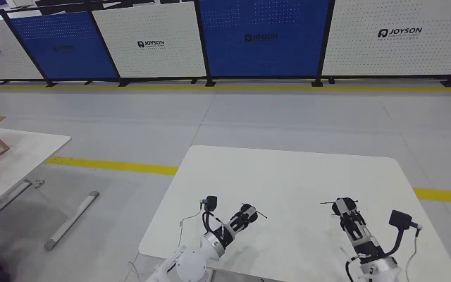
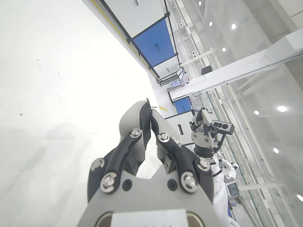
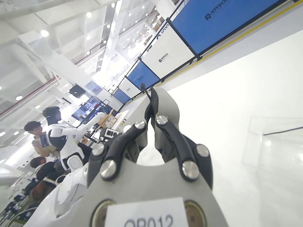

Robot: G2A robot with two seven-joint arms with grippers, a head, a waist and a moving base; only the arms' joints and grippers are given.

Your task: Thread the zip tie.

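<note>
Left fingers [image 2: 132, 118] and right fingers [image 3: 168, 105] each clamp a zip tie [image 3: 143, 86], ends poking out.

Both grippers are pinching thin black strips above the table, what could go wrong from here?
The left gripper holds its black strip with a long end past the jaws; it may slip or bend aside when threaded.
The right gripper holds its zip tie apart from that, so slight misalignment when they meet could miss the head.

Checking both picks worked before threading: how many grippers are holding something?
2. The left gripper, over the table's near left part, and the right gripper, over its near right part, are each shut on a thin black strip. None seems hidden.
</note>
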